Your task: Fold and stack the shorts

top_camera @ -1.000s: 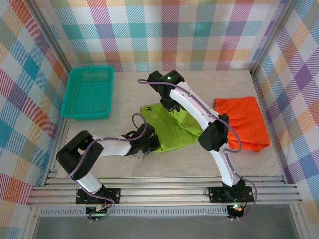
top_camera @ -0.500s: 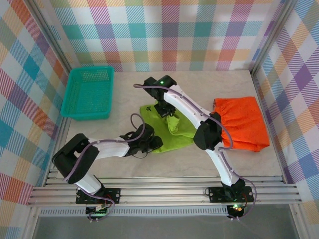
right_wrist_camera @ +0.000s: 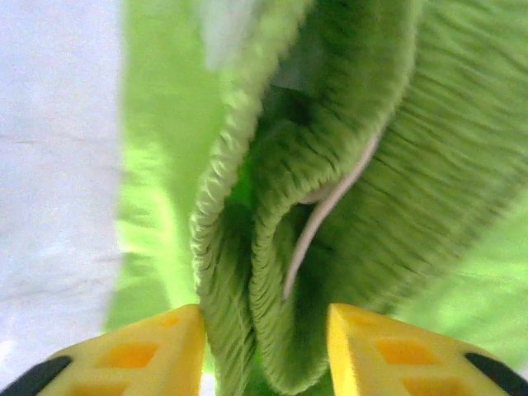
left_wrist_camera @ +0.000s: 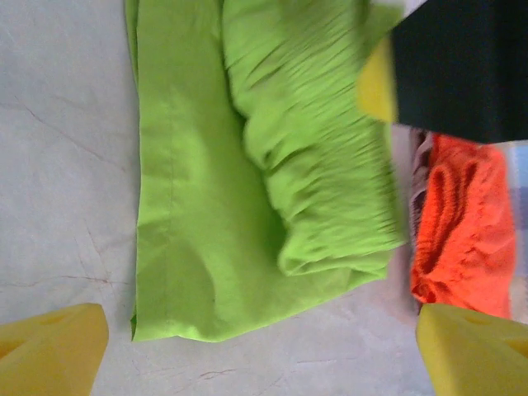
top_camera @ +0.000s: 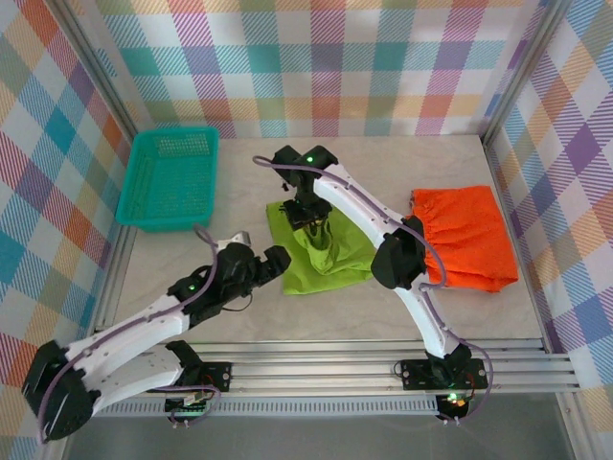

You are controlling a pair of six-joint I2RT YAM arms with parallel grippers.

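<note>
The lime shorts (top_camera: 321, 251), lying folded mid-way across the tabletop (top_camera: 239, 196), are being straddled at the waistband by the right hand (top_camera: 310, 225), clamped or loose being untellable, while the left hand (top_camera: 280, 261) is being held spread just beside their left edge.

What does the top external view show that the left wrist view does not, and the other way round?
The top external view adds the teal plastic mesh basket at the far left of the table, the whole left arm and right arm, and the plaid walls. The left wrist view adds the left arm's yellow fingers, spread wide, and the fine creases of a gathered waist. Both show the lime green fabric shorts folded on the table, with the bright orange fabric shorts beside them.
</note>
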